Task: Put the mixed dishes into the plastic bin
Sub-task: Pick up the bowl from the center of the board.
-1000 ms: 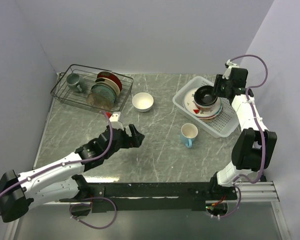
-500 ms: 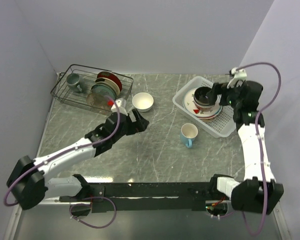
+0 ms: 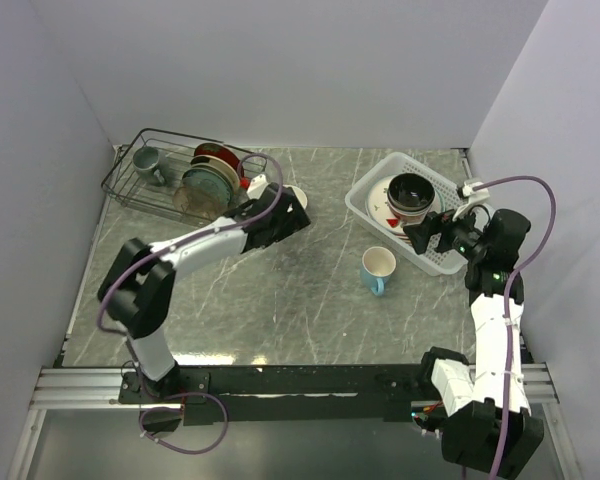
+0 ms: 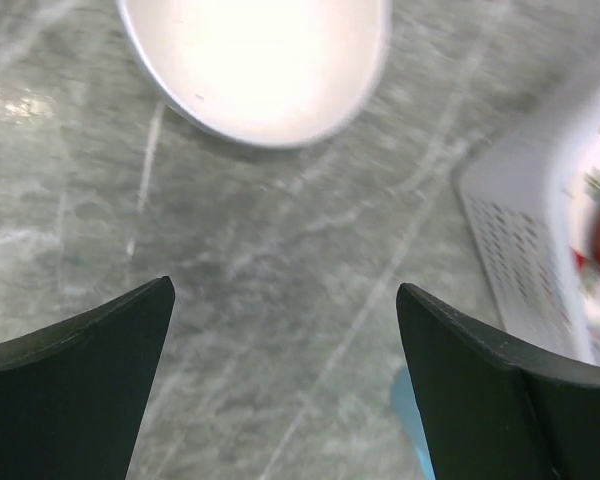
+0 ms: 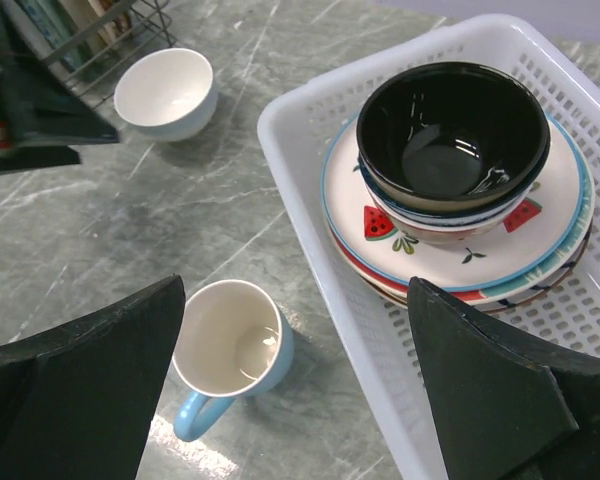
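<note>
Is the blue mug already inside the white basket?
No, the mug stands on the table beside the basket.

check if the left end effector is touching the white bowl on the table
Apart. The left wrist view shows a strip of bare table between the fingertips of the open left end effector and the white bowl ahead of them.

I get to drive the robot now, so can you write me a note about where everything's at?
Left gripper open and empty, near the white round bowl on the table.
Right gripper open and empty, near the light blue ceramic mug.
Done: patterned plates with a black-lined bowl on top lie in the white lattice plastic bin.
Left: bowl and mug.
</note>
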`<control>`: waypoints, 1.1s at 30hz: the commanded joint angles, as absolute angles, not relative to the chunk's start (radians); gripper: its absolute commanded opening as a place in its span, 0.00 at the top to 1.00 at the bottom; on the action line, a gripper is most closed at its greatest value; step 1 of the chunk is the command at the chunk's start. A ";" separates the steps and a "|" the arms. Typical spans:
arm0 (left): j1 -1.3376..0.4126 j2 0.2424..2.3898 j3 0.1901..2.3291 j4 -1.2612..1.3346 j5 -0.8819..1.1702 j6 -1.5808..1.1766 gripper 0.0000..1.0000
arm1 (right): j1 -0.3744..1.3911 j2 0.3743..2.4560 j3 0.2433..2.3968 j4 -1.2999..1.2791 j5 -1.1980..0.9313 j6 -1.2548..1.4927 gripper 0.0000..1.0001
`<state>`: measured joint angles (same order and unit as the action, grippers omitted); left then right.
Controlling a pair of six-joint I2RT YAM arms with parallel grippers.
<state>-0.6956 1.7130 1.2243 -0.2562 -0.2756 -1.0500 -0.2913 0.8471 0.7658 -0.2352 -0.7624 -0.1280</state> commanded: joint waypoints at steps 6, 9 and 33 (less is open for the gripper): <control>-0.643 1.893 1.423 -0.434 -0.423 -1.184 0.01 | -0.325 0.854 0.793 -0.210 -0.862 -0.117 0.00; -0.626 1.919 1.451 -0.439 -0.436 -1.204 0.01 | -0.327 0.850 0.795 -0.210 -0.876 -0.112 0.00; -0.566 2.111 1.635 -0.528 -0.492 -1.181 0.45 | -0.344 0.841 0.799 -0.218 -0.893 -0.112 0.00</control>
